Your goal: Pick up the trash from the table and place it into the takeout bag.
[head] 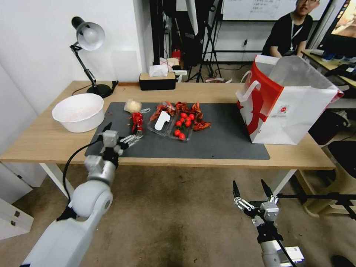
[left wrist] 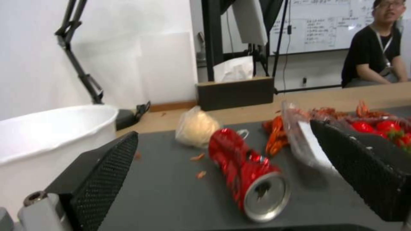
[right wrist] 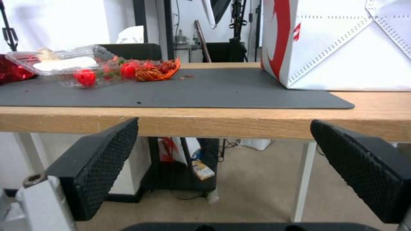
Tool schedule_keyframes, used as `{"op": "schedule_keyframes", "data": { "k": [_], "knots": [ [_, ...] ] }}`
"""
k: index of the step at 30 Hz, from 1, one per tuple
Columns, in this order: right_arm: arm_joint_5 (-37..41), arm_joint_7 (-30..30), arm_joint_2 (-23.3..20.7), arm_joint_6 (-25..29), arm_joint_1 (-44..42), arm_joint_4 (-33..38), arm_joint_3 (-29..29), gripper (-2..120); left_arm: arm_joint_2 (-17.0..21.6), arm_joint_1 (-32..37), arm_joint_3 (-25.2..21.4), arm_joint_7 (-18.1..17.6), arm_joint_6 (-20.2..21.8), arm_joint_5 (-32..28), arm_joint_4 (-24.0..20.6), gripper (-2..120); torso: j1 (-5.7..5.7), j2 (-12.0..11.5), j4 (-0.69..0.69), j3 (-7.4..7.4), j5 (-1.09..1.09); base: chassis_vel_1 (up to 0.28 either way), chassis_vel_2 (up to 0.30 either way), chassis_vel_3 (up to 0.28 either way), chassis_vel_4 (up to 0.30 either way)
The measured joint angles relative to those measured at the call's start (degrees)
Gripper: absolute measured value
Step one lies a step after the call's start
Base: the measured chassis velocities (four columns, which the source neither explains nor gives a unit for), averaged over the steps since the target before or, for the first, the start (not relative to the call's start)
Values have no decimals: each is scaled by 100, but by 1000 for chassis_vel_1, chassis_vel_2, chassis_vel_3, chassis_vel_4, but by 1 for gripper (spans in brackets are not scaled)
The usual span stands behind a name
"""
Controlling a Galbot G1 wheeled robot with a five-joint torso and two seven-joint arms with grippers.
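While hanging low in front of the worktop (head: 44,141), below its edge and over the carpet, right claw (head: 252,188) idle with fingers spread wide apart, gripping nothing. Farther in, at the near-left corner of the grey mat (head: 222,142), left claw (head: 120,134) reaching over the worktop, fingers (left wrist: 102,173) wide apart, nothing between them. Just beyond it, crushed red can (left wrist: 246,171) lying on its side on the mat, open end toward the left wrist camera, lined up with the gap between the fingers but not touched. Behind the can, pale wad (head: 132,106) near the mat's far-left corner. Beside the can toward mid-mat, clear tray (head: 162,122) with a white piece inside, next to it cherry tomatoes (head: 183,125) in a second clear tray, red crayfish shells (head: 194,116) heaped around them. Off the mat to the left, white bowl (head: 78,111) on bare wood. On the right end of the worktop, well apart from the trash, red-and-white bag (head: 287,102) standing upright, mouth open, partly on the mat. At the far edge, black desk lamp (head: 88,48) and tissue box (head: 157,78).
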Motion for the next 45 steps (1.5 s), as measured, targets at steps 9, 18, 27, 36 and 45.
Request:
{"op": "schedule_keyframes", "data": {
  "k": [9,18,27,36,45],
  "knots": [
    [-153,3,52,80,-20,17,-62,100,328,1587,-1088,-136,-281,301,-818,100,1,-1,-1,0,-5,0,0,0,0],
    [-161,4,22,82,64,-36,-146,100,273,3539,-2134,213,-689,972,-1386,100,0,0,-2,-1,-3,0,0,0,0],
    [-151,1,-36,56,101,-26,-174,100,-51,4659,-2769,301,-852,1274,-1868,100,0,0,-4,0,1,0,0,0,0],
    [-138,0,-54,49,106,-17,-170,100,-114,4764,-2826,376,-944,1290,-1881,100,0,0,-3,0,1,0,0,0,0],
    [-162,-5,22,-5,91,5,-167,100,-170,4722,-2784,391,-922,1268,-1874,100,1,0,-3,0,1,0,0,0,0]
  ]
}}
